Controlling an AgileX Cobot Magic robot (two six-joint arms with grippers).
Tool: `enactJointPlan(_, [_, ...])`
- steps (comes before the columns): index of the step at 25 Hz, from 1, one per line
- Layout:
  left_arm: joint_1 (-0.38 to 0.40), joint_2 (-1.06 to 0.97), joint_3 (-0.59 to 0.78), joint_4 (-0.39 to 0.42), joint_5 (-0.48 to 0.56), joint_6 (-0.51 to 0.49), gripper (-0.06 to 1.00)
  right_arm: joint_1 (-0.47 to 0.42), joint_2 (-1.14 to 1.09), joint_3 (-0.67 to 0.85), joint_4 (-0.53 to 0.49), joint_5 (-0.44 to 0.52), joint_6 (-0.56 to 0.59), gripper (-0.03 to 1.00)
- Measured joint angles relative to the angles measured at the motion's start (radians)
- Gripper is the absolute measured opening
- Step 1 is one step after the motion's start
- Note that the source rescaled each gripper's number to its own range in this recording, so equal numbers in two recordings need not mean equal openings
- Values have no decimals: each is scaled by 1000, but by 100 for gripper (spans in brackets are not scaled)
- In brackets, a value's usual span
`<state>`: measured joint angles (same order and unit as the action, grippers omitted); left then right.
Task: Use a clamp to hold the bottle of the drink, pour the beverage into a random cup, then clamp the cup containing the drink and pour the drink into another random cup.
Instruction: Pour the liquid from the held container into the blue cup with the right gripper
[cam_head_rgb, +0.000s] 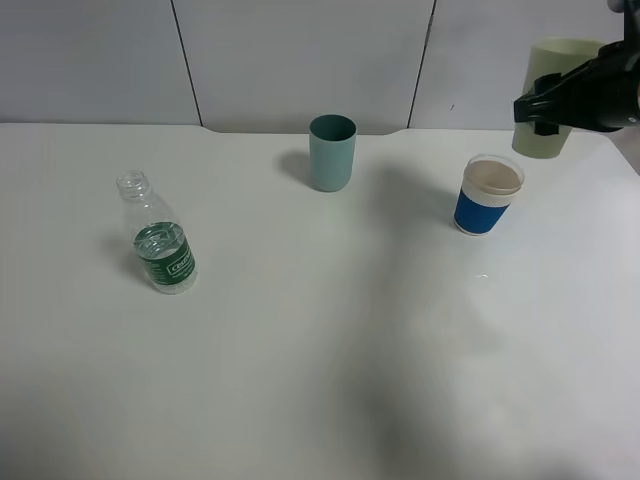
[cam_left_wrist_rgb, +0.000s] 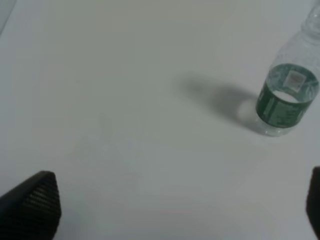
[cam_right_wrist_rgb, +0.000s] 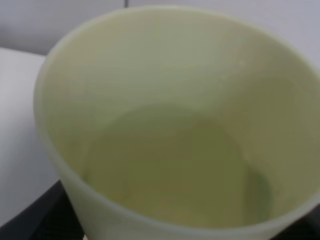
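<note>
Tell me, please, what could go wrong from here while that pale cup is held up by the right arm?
1. The right tool holds the pale green cup high and off to one side of the blue cup; a pour from there could splash or miss its rim.
2. The bottle stands uncapped with drink left in it, ahead of the open left tool; a bump could tip and spill it.

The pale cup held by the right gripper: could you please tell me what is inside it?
Inside the cup only its bare pale floor and walls show; whether any clear drink lies there cannot be told.
</note>
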<state>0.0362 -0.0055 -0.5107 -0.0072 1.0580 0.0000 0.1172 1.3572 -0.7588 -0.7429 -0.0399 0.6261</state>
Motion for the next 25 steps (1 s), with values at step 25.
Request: enactJointPlan(25, [0,0,0,0,0,0,100,-2,2,14,-981,412,785,3])
